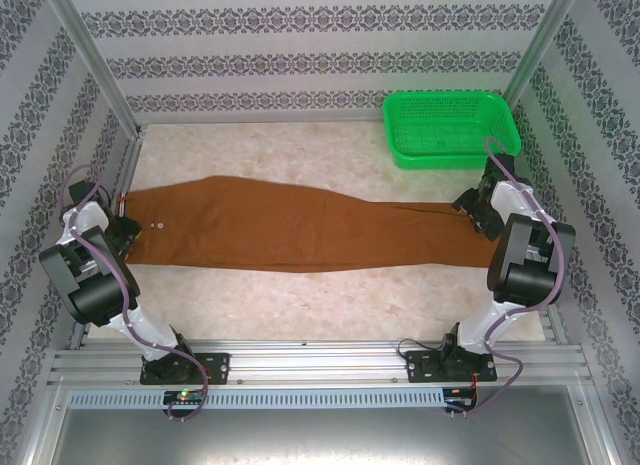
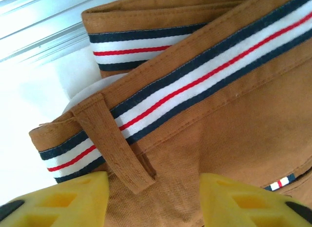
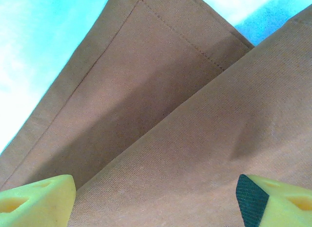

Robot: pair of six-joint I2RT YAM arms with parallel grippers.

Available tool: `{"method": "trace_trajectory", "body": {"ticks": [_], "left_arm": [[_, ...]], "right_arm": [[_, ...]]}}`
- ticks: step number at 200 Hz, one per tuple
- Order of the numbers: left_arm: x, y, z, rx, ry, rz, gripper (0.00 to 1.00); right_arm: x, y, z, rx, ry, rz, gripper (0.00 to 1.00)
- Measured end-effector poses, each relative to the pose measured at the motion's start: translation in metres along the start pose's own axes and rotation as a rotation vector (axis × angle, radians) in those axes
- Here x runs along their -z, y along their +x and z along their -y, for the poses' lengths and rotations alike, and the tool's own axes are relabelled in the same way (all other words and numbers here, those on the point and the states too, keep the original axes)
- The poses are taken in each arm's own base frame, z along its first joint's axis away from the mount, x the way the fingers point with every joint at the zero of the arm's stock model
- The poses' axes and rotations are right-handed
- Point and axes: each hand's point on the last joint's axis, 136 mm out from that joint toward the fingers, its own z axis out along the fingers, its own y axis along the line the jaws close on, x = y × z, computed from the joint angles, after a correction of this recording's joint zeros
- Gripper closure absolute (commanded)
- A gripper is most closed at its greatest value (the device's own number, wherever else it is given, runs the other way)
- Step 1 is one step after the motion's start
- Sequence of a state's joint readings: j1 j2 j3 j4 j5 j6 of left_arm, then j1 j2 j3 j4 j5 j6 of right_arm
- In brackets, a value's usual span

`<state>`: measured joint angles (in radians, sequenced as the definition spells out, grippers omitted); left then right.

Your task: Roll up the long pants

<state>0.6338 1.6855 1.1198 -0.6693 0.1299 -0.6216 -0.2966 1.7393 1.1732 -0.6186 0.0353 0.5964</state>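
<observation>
The long pants [image 1: 300, 225] lie flat and stretched out across the table, waist at the left and leg ends at the right. My left gripper [image 1: 125, 230] sits at the waist end. In the left wrist view it [image 2: 153, 202] is open, its yellow fingers [image 2: 73, 197] apart over the brown fabric just below the striped waistband [image 2: 195, 75] and a belt loop [image 2: 117, 144]. My right gripper [image 1: 475, 210] is at the leg ends. In the right wrist view it [image 3: 156, 202] stands wide open above the two overlapping legs, near a stitched hem [image 3: 185, 36].
A green basket [image 1: 450, 125] stands at the back right, just behind the right gripper. The marbled table [image 1: 330, 155] is bare behind and in front of the pants. Patterned walls and metal posts close in the sides and back.
</observation>
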Motion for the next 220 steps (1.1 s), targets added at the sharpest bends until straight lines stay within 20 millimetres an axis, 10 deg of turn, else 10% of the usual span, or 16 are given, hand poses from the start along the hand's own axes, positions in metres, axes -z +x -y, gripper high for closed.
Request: {"method": "trace_trajectory", "body": {"ticks": [69, 109, 165, 220], "left_arm": [[-0.010, 0.002, -0.008, -0.011, -0.042, -0.014, 0.99], [-0.010, 0.006, -0.010, -0.026, -0.050, -0.013, 0.47], [0.034, 0.045, -0.038, -0.036, -0.015, 0.101, 0.39], [-0.006, 0.062, -0.055, -0.023, -0.087, 0.012, 0.40]], "right_arm": [[-0.009, 0.000, -0.002, 0.000, -0.006, -0.010, 0.14], [-0.011, 0.002, -0.003, 0.000, -0.010, -0.018, 0.14], [-0.012, 0.001, -0.006, 0.001, -0.021, -0.016, 0.14], [-0.022, 0.003, -0.005, 0.002, -0.014, -0.033, 0.15]]}}
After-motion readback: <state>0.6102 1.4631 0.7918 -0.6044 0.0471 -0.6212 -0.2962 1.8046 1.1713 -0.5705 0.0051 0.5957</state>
